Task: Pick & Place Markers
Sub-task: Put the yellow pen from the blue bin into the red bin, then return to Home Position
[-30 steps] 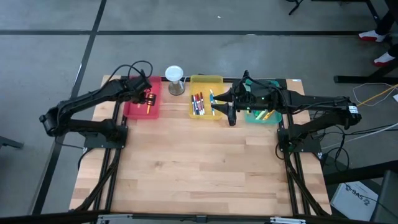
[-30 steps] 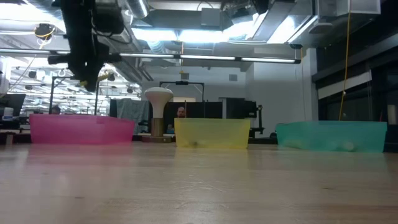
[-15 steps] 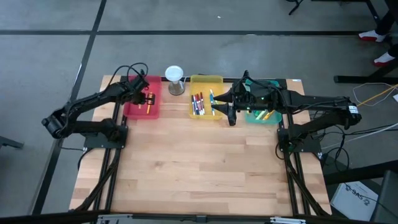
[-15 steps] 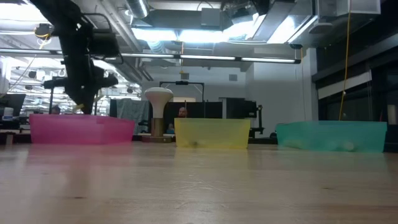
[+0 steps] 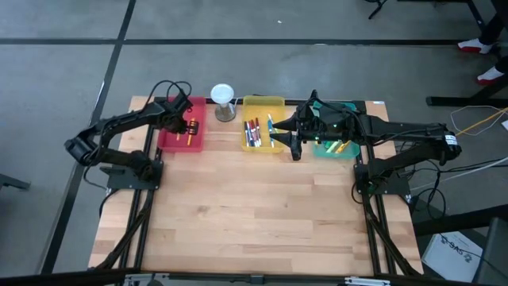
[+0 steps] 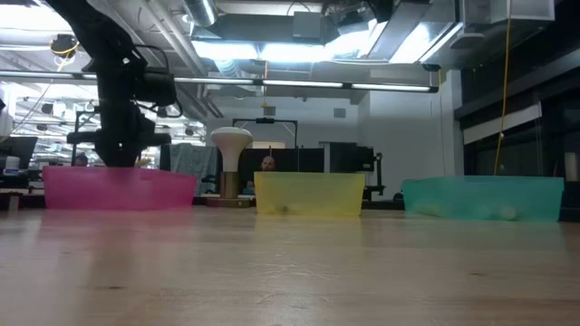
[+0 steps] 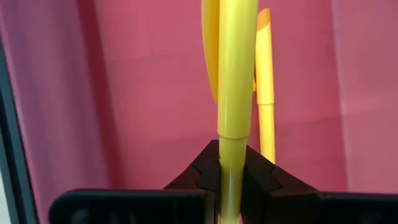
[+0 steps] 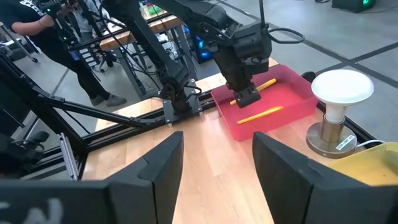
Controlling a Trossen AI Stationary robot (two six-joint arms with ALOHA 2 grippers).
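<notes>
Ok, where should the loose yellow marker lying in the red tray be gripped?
Mid-barrel, straight down from above, closing across its width: the loose yellow marker lies flat on the red tray floor. The left claw there is shut on another marker; the right claw waits open.

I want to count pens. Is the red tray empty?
No. The red tray holds a yellow marker, and the left gripper grips another above it.

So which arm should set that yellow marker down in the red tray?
Left. Its gripper is already over the red tray, fingers shut on the yellow marker. The right gripper waits open by the yellow tray.
</notes>
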